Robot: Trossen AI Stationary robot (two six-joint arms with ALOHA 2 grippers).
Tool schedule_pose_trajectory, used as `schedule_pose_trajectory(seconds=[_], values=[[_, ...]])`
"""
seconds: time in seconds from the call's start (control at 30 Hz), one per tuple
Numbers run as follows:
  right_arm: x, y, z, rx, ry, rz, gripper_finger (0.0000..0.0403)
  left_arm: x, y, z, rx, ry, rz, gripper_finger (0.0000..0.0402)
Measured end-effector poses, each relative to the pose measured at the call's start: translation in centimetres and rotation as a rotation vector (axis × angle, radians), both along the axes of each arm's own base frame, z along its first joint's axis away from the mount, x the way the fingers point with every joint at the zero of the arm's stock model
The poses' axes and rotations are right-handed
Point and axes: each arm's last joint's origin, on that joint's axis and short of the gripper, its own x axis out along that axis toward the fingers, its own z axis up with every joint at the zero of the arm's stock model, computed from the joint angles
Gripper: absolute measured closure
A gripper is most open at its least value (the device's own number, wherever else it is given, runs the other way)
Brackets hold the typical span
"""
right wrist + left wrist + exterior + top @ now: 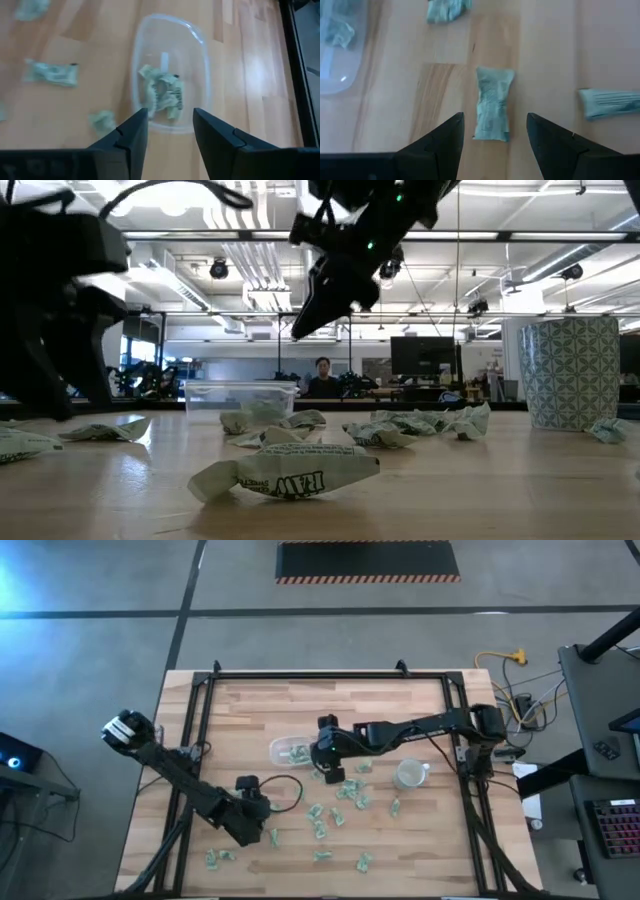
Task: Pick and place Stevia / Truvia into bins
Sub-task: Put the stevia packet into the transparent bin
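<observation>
Wooden worktop (420, 820), open workshop behind. Sweetener packets (340, 810) scattered mid-worktop; a few already lie in the clear tub (170, 75). Left tool (495, 140) released, jaws spread, low over one packet (492, 105). That packet lies straight ahead between the jaws, long axis along the reach, so the jaws would close across its narrow width. Right tool (170, 130) released and empty above the tub's near rim. Patterned cup (410, 775) well apart.

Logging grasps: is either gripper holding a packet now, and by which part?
Nothing is held. The left gripper is open over a packet; the right gripper is open, empty, above the tub.
</observation>
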Motion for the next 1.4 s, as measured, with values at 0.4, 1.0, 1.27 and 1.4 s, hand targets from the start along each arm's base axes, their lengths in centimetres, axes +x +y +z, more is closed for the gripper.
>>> schedule_pose_trajectory(seconds=[0.4, 1.0, 1.27, 1.4], values=[[-3.3, 6.5, 1.2, 0.048, 0.162, 0.088, 0.0263, 0.7, 0.6, -1.2, 0.014, 0.067, 0.017, 0.0288], [-9.8, 15.9, -2.4, 0.177, 0.402, -0.038, 0.0291, 1.0, 1.3, 3.2, 0.110, -0.067, -0.061, 0.0401], [-12.7, 16.7, -3.5, 0.118, 0.485, -0.233, 0.0305, 1.3, 4.1, 6.4, 0.467, -0.247, 0.044, 0.0401], [-13.6, 16.7, -3.8, 0.101, 0.506, -0.326, 0.0311, 2.3, 6.4, 6.8, 0.496, -0.242, 0.139, 0.0401]])
